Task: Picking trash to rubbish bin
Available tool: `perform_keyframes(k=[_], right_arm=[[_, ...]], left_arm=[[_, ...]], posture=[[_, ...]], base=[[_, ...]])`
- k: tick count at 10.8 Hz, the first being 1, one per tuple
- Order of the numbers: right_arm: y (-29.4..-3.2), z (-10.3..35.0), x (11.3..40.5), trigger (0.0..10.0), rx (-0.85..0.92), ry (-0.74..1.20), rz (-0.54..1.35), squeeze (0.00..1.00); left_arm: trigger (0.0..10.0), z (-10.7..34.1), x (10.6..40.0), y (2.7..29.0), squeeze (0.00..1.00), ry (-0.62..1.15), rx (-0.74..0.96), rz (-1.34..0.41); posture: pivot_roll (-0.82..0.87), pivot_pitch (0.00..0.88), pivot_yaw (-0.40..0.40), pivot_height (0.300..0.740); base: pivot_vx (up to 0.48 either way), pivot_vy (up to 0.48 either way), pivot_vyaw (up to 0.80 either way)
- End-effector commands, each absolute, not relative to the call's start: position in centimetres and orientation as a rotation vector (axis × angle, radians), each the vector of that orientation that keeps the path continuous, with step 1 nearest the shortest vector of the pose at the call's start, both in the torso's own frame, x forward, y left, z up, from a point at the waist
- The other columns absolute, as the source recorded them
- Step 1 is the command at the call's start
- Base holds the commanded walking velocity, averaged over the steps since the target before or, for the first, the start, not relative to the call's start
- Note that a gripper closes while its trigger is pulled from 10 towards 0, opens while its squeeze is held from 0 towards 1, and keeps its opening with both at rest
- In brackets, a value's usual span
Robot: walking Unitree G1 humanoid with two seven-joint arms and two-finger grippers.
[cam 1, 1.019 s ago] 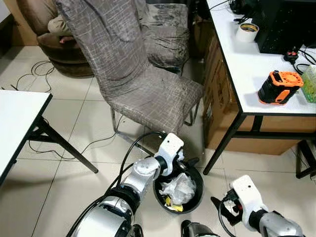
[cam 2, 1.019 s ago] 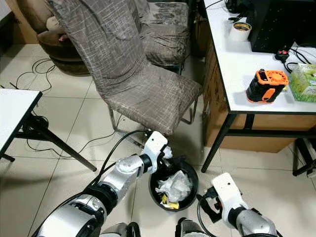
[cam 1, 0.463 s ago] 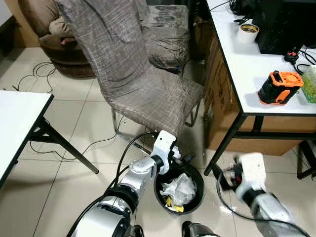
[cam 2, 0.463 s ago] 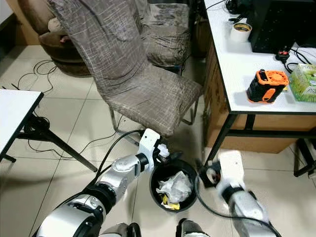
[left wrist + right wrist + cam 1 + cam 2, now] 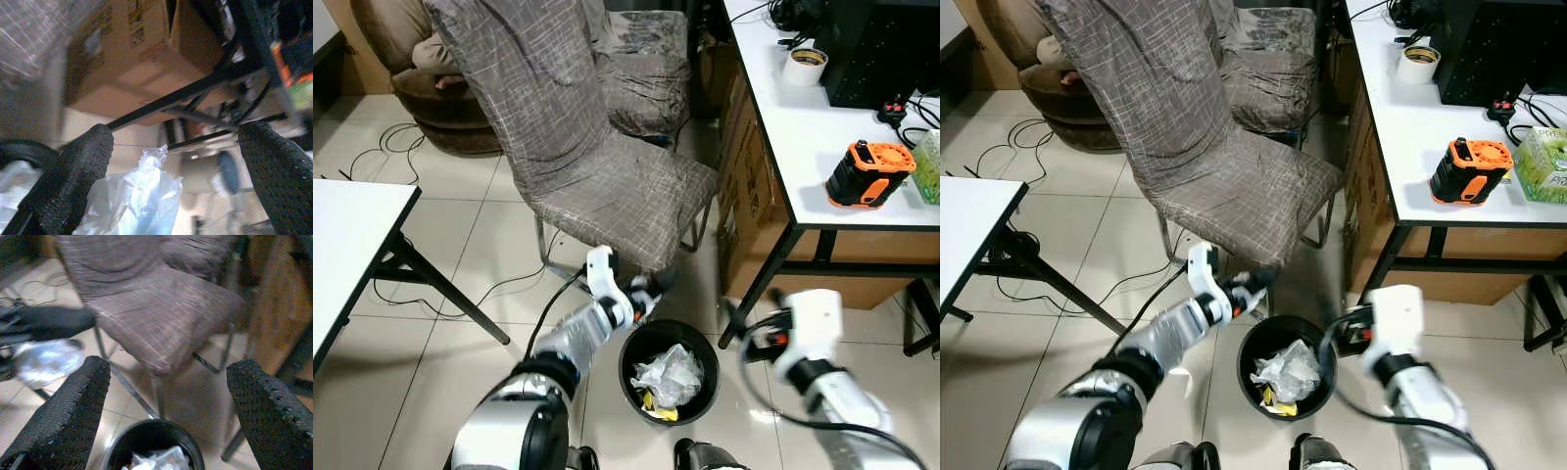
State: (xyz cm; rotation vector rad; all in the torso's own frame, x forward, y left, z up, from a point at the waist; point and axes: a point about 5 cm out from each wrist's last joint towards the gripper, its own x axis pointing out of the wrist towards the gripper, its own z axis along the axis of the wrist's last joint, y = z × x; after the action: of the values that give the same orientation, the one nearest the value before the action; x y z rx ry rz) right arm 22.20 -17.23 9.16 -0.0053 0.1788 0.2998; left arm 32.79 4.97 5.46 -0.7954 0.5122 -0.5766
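A black round rubbish bin (image 5: pixel 631 352) stands on the tiled floor below the chair's front edge. It holds crumpled white plastic (image 5: pixel 671 372) and yellow scraps. My left gripper (image 5: pixel 648 288) hovers just beyond the bin's far left rim, under the chair seat. Its fingers (image 5: pixel 73 181) stand wide apart, open, and a piece of white plastic trash (image 5: pixel 132 200) sits between them near their base. That plastic (image 5: pixel 44 360) hangs below the left gripper in the right wrist view. My right gripper (image 5: pixel 744 328) is open to the right of the bin (image 5: pixel 146 440), pointing across it.
A grey fabric chair (image 5: pixel 597 186) stands right behind the bin. A white desk (image 5: pixel 803 127) with black legs at right carries an orange tool (image 5: pixel 867 173) and a tape roll (image 5: pixel 803 64), with a cardboard box (image 5: pixel 744 196) under it. A white table (image 5: pixel 347 235) and floor cables lie at left.
My left gripper has drawn back from over the bin's rim towards the chair, with the white plastic still in it. My right arm has risen from low right to beside the bin.
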Motion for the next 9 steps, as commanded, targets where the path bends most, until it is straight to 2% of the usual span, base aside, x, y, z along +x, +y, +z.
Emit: perform_keyframes(k=[1,6,7,8,9], right_arm=[[-16.8,9.1,22.2,10.0,-0.022,0.163,0.344,0.0],[-14.5,9.5,22.7,10.0,0.024,0.096,0.519,0.0],[-13.8,8.9,23.1,10.0,0.02,0.113,0.586,0.46],[-13.3,8.7,23.5,10.0,-0.01,0.121,0.614,0.69],[-12.9,8.5,23.8,10.0,-0.039,0.123,0.648,0.0]], left_arm=[[10.0,7.2,33.2,2.9,1.0,0.5,-0.879,-0.643],[10.0,8.9,33.1,1.4,1.0,0.53,-0.975,-0.722],[10.0,9.5,32.8,1.0,1.0,0.525,-0.973,-0.762],[10.0,9.8,32.7,0.8,1.0,0.523,-0.967,-0.782],[10.0,10.2,32.6,0.7,1.0,0.522,-0.969,-0.804]], posture=[[-0.22,0.137,0.069,0.74],[-0.2,0.135,0.07,0.74],[-0.19,0.134,0.068,0.74],[-0.19,0.132,0.066,0.74],[-0.18,0.129,0.063,0.74]], base=[[0.0,0.0,0.0],[0.0,0.0,0.0],[0.0,0.0,0.0],[0.0,0.0,0.0],[0.0,0.0,0.0]])
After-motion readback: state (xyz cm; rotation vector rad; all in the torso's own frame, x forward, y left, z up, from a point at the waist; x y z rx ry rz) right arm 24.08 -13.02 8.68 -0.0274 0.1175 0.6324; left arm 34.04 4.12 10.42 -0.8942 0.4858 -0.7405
